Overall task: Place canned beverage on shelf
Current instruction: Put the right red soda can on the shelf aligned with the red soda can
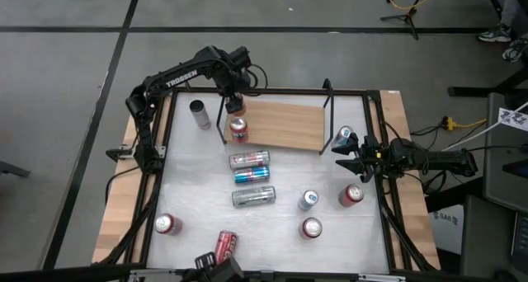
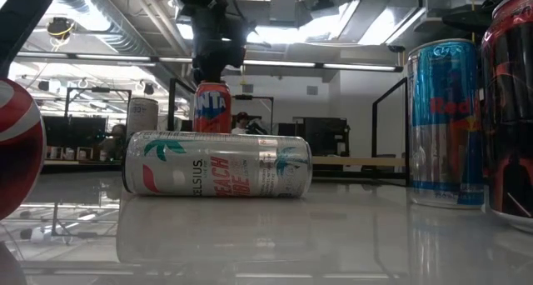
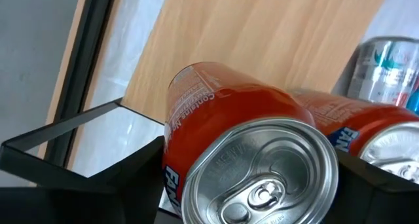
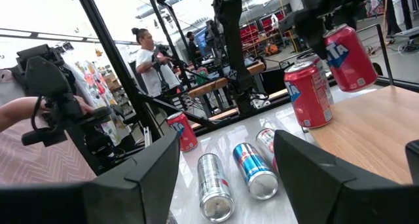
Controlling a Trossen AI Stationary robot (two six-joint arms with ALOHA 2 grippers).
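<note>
My left gripper is over the left end of the light-brown wooden shelf, shut on an orange-red Fanta can. The can also shows in the right wrist view and the low view. A second Fanta can stands upright on its base on the shelf's left end, right beside it. My right gripper is open and empty near the table's right edge, just off the shelf's right end. My left gripper pinches the Fanta can's side wall near its top end between its two fingers. The fingers come from above, pointing down. The can is tilted, its silver lid toward the wrist, and in the right wrist view it hangs clear above the shelf.
A grey can stands left of the shelf and a blue can by its right bracket. Three cans lie on the table in front of the shelf, and several more stand or lie nearer the front. People show beyond the table.
</note>
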